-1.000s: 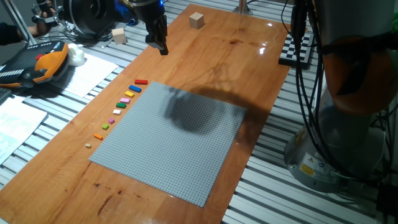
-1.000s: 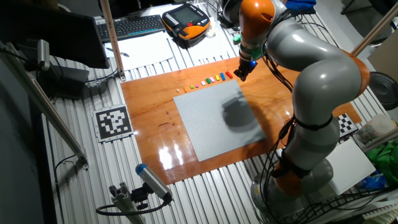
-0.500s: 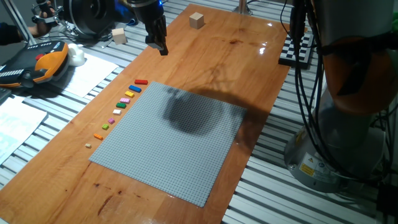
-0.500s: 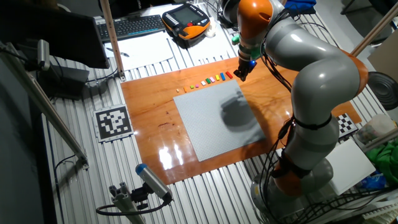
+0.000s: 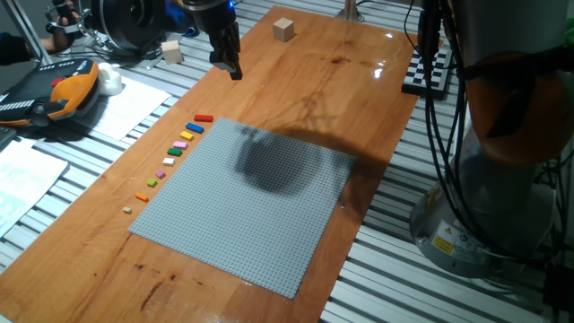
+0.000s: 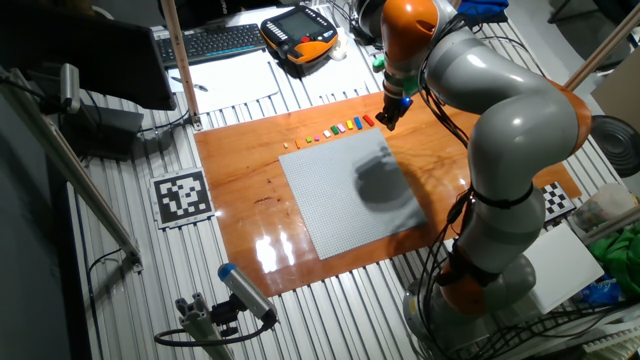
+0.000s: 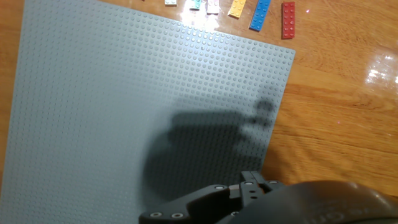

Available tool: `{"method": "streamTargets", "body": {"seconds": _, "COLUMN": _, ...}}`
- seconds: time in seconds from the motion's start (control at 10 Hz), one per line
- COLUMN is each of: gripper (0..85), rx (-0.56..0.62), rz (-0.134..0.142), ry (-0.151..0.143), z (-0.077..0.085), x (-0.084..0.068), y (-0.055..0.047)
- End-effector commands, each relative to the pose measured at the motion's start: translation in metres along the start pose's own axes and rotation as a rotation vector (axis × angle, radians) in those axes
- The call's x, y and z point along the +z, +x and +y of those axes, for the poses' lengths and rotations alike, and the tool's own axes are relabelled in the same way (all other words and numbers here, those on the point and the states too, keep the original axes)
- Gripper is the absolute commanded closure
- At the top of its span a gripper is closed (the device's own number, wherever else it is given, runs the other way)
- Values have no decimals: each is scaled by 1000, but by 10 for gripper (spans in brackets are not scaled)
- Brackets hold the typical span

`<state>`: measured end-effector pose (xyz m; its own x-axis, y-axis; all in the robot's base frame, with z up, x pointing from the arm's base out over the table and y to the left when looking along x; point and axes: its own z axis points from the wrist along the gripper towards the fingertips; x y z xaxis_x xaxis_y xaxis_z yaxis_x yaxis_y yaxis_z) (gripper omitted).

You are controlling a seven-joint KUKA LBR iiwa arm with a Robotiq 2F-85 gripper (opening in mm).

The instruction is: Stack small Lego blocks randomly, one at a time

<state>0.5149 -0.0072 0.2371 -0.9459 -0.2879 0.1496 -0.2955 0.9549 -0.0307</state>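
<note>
The small Lego blocks lie in a row on the wooden table along the left edge of the grey baseplate (image 5: pixel 242 202): red (image 5: pixel 204 117), blue (image 5: pixel 195 128), yellow (image 5: pixel 186 135), pink (image 5: pixel 182 143), green (image 5: pixel 175 152), white (image 5: pixel 168 161), pink again, light green, orange (image 5: pixel 141 196) and tan (image 5: pixel 127 210). The row also shows in the other fixed view (image 6: pixel 330 131). The hand view shows the red block (image 7: pixel 288 11) and blue block (image 7: pixel 260 14) beyond the baseplate (image 7: pixel 124 93). My gripper (image 5: pixel 233 72) hangs above the table beyond the row's red end, holding nothing visible. Its fingers are shut.
One plain wooden cube sits at the far end of the table, another off its left side. A teach pendant (image 5: pixel 54 90) and papers lie off the left side. A checkerboard (image 5: pixel 430 67) lies at the right edge. My arm's base (image 5: pixel 484 206) stands on the right.
</note>
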Motion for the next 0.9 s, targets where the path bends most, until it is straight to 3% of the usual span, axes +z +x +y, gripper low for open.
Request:
{"method": "streamTargets", "body": {"seconds": 0.0, "gripper": 850, "rx": 0, "rz": 0, "ry": 0, "z": 0, "x": 0, "y": 0}}
{"method": "streamTargets", "body": {"seconds": 0.8, "gripper": 850, "rx": -8, "rz": 2, "ry": 6, "z": 0, "x": 0, "y": 0}}
